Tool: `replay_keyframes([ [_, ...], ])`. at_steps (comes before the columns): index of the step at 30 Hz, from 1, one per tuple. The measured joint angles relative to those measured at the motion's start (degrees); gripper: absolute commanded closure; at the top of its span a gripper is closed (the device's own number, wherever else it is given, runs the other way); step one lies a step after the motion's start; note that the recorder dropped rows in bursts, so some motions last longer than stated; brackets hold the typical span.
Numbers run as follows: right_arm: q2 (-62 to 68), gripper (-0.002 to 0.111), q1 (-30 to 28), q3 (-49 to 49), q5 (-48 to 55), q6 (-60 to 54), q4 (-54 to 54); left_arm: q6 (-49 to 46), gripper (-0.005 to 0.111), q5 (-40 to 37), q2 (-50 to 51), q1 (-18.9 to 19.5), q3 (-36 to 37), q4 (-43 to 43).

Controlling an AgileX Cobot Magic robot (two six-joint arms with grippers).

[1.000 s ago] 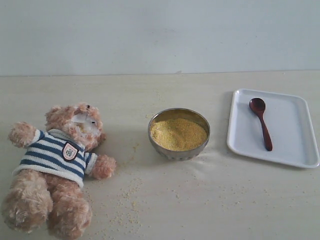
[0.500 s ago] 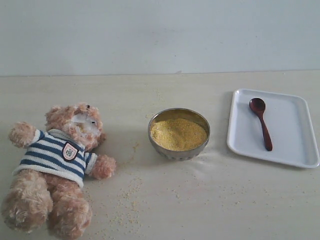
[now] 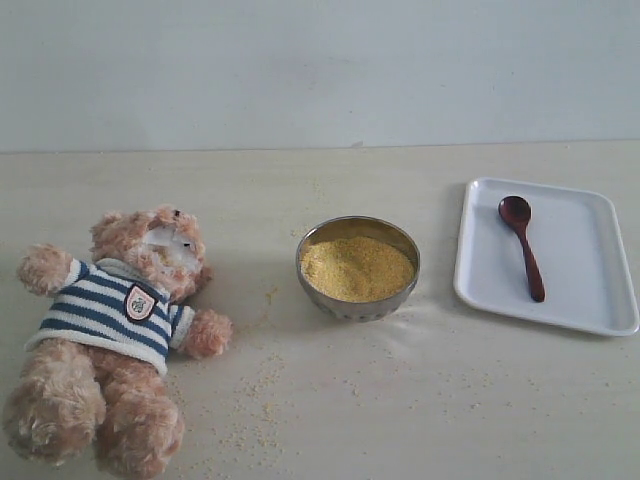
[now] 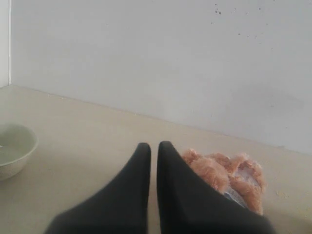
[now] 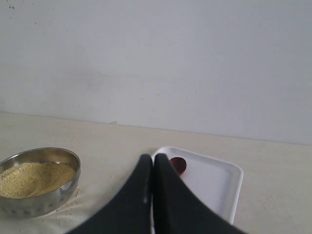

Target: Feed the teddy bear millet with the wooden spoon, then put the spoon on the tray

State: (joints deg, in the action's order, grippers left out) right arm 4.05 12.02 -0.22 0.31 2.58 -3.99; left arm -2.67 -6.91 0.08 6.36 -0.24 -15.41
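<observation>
The teddy bear (image 3: 120, 330) lies on its back at the left of the table, in a striped sweater; its head (image 4: 229, 175) shows past my left gripper (image 4: 153, 145). The metal bowl (image 3: 357, 266) of millet (image 3: 357, 268) stands mid-table, and the right wrist view also shows this bowl (image 5: 34, 180). The dark wooden spoon (image 3: 522, 244) lies on the white tray (image 3: 590, 300) at the right. Neither gripper appears in the exterior view. The left gripper is shut and holds nothing. My right gripper (image 5: 152, 157) is shut, empty, above the tray's (image 5: 214, 180) near edge, hiding most of the spoon (image 5: 178, 165).
Loose millet grains (image 3: 262, 385) are scattered on the table between the bear and the bowl and in front of the bowl. A pale ceramic bowl (image 4: 14, 148) sits off to one side in the left wrist view. A plain wall stands behind the table.
</observation>
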Motion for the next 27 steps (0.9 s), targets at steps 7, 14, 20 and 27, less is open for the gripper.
replay_keyframes([
  [7,0.0,0.108,0.0,0.0,0.0,0.0,0.0,0.11,0.102,0.0,0.0,0.0,0.0,0.95],
  [14,0.0,0.108,0.0,0.0,0.0,0.0,0.0,0.11,0.102,0.0,0.0,0.0,0.0,1.05],
  [20,0.0,0.108,0.0,0.0,0.0,0.0,0.0,0.11,0.102,0.0,0.0,0.0,0.0,1.05],
  [27,0.0,0.108,0.0,0.0,0.0,0.0,0.0,0.11,0.102,0.0,0.0,0.0,0.0,1.05],
])
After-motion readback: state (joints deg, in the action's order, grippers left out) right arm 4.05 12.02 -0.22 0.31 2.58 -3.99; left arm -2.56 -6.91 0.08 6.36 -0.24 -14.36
